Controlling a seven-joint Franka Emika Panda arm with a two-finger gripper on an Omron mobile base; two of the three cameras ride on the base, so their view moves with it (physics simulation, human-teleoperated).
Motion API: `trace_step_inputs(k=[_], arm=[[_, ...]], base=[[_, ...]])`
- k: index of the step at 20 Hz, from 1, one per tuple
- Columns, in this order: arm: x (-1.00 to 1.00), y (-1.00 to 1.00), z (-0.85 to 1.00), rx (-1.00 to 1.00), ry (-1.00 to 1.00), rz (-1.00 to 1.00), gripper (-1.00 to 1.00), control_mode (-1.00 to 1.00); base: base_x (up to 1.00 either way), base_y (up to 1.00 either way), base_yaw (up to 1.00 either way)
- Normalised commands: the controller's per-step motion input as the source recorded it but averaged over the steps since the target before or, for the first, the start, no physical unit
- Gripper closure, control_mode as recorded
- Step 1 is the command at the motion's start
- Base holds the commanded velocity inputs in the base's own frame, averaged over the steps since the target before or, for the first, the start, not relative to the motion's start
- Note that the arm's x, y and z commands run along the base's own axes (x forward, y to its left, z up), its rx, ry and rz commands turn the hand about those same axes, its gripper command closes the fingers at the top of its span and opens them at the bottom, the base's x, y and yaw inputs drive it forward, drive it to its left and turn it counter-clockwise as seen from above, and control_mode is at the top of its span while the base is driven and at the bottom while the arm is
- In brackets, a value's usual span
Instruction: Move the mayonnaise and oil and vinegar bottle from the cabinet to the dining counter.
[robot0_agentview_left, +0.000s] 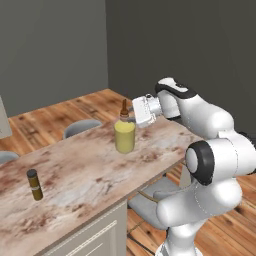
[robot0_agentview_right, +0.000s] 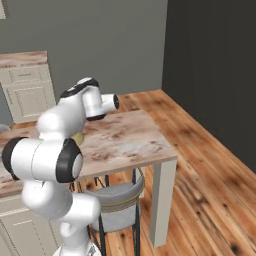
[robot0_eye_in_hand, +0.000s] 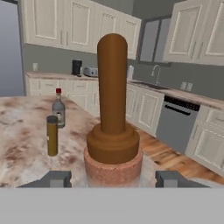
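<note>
The oil and vinegar bottle (robot0_agentview_left: 124, 136) stands upright on the dining counter (robot0_agentview_left: 80, 172), near its right end. In the hand view its brown stopper (robot0_eye_in_hand: 112, 87) and neck rise straight ahead. My gripper (robot0_agentview_left: 132, 118) is level with the neck and closed on the bottle. Its two fingertips (robot0_eye_in_hand: 54, 179) stand either side of the neck with no gap on either side. From the right base view the arm hides all but a yellow sliver of the bottle (robot0_agentview_right: 78, 138). The mayonnaise is out of view.
A thin brownish bottle (robot0_agentview_left: 34, 184) stands at the counter's left part, and a small red-capped bottle (robot0_eye_in_hand: 58, 108) stands behind it. Grey stools (robot0_agentview_left: 81, 127) (robot0_agentview_right: 117, 197) sit along both sides. The counter edge (robot0_agentview_right: 165, 159) drops to wooden floor on the right.
</note>
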Motion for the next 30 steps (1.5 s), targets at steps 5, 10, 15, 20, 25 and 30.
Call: trace_step_inputs(k=[5, 10, 15, 20, 25, 30], arm=[[0.37, 0.00, -0.37, 0.01, 0.00, 0.00, 1.00, -1.00], [0.33, 0.00, -0.31, 0.02, 0.00, 0.00, 1.00, -1.00], [0.29, 0.00, -0.30, 0.02, 0.00, 0.00, 1.00, -1.00], [0.26, 0.00, -0.24, 0.01, 0.00, 0.00, 1.00, -1.00], [0.24, 0.00, -0.25, 0.00, 0.00, 0.00, 1.00, -1.00], [0.03, 0.08, -0.33, 0.00, 0.00, 0.00, 1.00, -1.00]], base=[[0.00, 0.00, 0.00], [0.00, 0.00, 0.00], [0.00, 0.00, 0.00], [0.00, 0.00, 0.00], [0.00, 0.00, 0.00], [0.00, 0.00, 0.00]])
